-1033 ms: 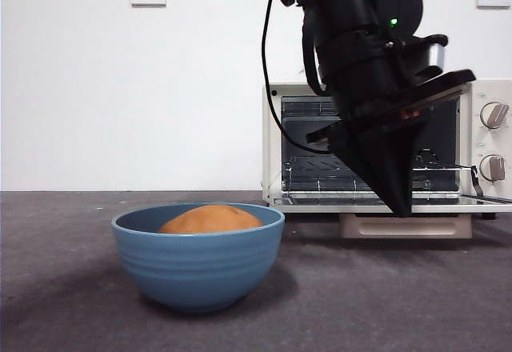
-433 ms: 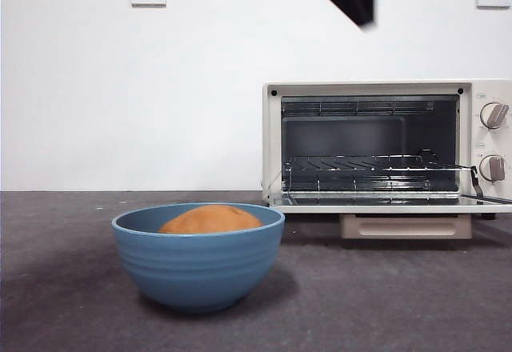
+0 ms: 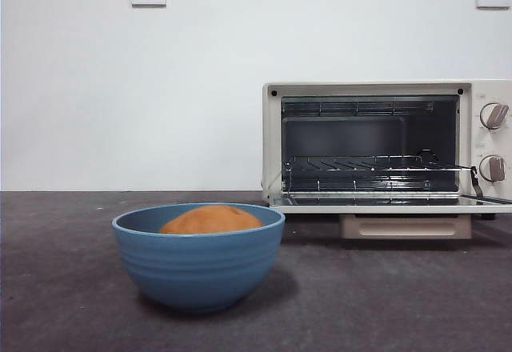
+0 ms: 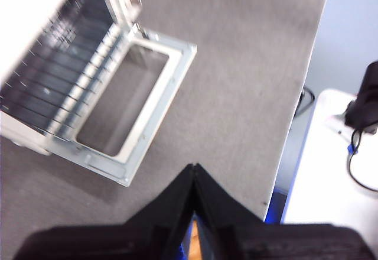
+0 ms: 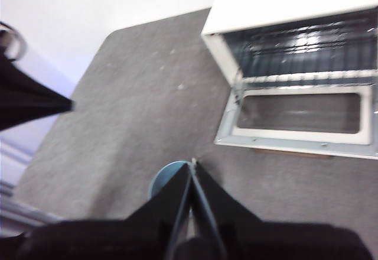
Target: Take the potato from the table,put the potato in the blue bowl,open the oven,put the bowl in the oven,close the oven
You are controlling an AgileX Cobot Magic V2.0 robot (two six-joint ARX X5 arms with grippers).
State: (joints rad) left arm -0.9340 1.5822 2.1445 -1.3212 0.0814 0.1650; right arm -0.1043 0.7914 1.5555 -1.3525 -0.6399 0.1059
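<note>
The blue bowl (image 3: 198,264) stands on the table (image 3: 384,296) at the near left, with the orange-brown potato (image 3: 210,219) lying in it. Behind it to the right, the cream oven (image 3: 384,144) has its door (image 3: 384,203) dropped flat, baring the wire rack. No arm shows in the front view. My left gripper (image 4: 194,166) hangs high over the table, shut and empty, beside the open oven (image 4: 59,83). My right gripper (image 5: 193,162) is also shut and empty, high above the bowl (image 5: 160,180), whose rim peeks out beside the jaws.
Two knobs (image 3: 494,115) sit on the oven's right side. The table's edge (image 4: 307,88) borders a white side surface with cables. A black tip of the other arm (image 5: 35,97) shows at the side of the right wrist view.
The dark arm that hung in front of the open oven has risen out of the top of the front view. Bowl, potato and oven have not moved.
</note>
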